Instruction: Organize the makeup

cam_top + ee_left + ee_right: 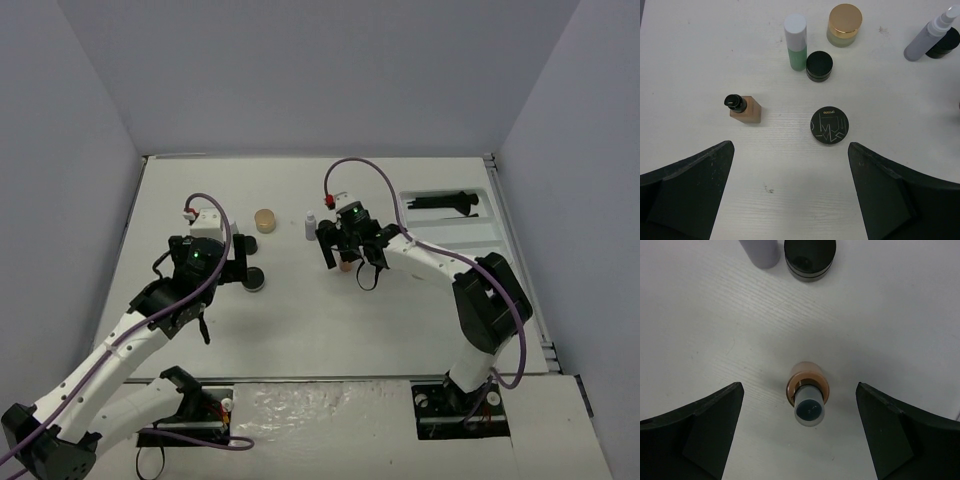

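In the left wrist view my left gripper [790,197] is open and empty above bare table. Ahead of it stand a patterned round black compact [829,125], a tan bottle with a dark cap [746,110], a small black jar [819,66], a green bottle [796,47] and a gold-lidded jar [844,25]. A grey spray bottle [929,37] stands at the far right. My right gripper [800,432] is open, its fingers on either side of a second upright tan bottle [807,396] without touching it. A black jar [810,257] lies beyond it.
A white compartmented tray [440,238] sits at the right of the table, with thin black brushes [445,203] in its far slot. From above, the tan jar [265,220] and the grey bottle [311,227] stand between the arms. Grey walls enclose the table.
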Available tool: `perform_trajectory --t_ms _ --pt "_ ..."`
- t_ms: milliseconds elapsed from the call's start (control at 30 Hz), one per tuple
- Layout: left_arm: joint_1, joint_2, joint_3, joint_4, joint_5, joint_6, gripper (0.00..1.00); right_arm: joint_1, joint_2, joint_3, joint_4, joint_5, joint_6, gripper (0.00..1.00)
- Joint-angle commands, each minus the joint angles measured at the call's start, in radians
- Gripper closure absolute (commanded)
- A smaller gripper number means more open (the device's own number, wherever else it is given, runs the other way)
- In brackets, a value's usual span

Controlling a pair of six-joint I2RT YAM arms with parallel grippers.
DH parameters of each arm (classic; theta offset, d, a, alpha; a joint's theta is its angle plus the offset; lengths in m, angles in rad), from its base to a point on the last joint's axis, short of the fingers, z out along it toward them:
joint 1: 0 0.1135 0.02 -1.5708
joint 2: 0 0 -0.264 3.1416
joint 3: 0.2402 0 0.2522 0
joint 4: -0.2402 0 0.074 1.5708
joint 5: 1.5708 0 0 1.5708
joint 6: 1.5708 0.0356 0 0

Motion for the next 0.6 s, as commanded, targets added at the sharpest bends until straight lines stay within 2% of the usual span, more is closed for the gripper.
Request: perform_trajectory --t_ms 0,367,533,567 --pt "0.011 -0.010 0.017 0.002 -0.011 0.051 0.03 0.022 -0.005 -0.038 0.063 0.031 0.012 0.10" --pt "0.016 -0.030 0.009 -0.004 -0.005 0.091 0.03 0.022 0.054 -0.076 0.150 0.089 0.051 0.21" --pt "0.014 -0.038 -0.002 -0.001 -0.004 0.094 0.03 0.020 0.062 -0.083 0.181 0.107 0.059 0.29" --pt "0.015 -0.038 -0.006 0.001 -0.003 0.093 0.03 0.020 0.063 -0.083 0.184 0.107 0.062 0.34"
